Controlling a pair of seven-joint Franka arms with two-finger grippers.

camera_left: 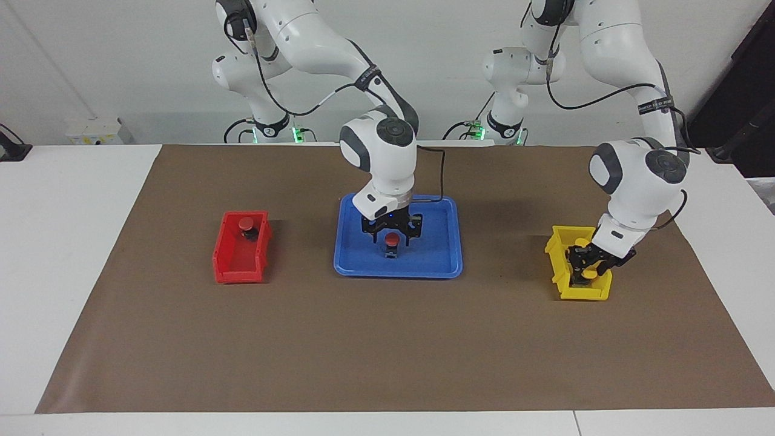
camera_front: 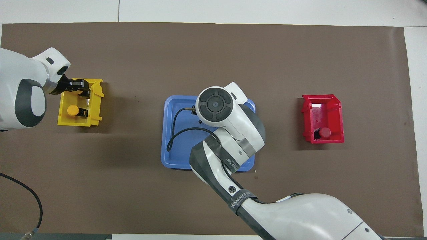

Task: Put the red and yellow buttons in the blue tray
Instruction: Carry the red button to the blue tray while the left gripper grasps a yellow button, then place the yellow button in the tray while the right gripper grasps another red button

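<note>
We see the blue tray (camera_left: 445, 266), a wide shallow rectangle with rounded corners and a raised rim, lying at the middle of the brown mat (camera_left: 387, 351). On its floor stands one red button (camera_left: 392, 241): a round red cap on a dark blocky base, upright. The right gripper (camera_left: 392, 233) stands directly over this button with its fingers spread to either side of the cap, open and clear of it.

A second red button (camera_left: 245, 225) sits in the red bin (camera_left: 233, 269) toward the right arm's end of the table, at the bin's end nearer the robots.

The yellow bin (camera_left: 572, 290) lies toward the left arm's end and holds two yellow buttons. One yellow button (camera_front: 72, 110) lies free in the bin, its round yellow cap plain in the overhead view. The left gripper (camera_left: 587, 259) reaches down into the bin, its fingers closing around the other yellow button (camera_left: 582, 244) (only a sliver of yellow cap shows between the dark fingers).

From overhead, the right arm's wrist (camera_front: 217, 106) and forearm cover much of the tray, hiding the button beneath, and a black cable (camera_front: 175, 133) loops over the tray's floor. The two bins stand well apart from the tray, one at each side.
</note>
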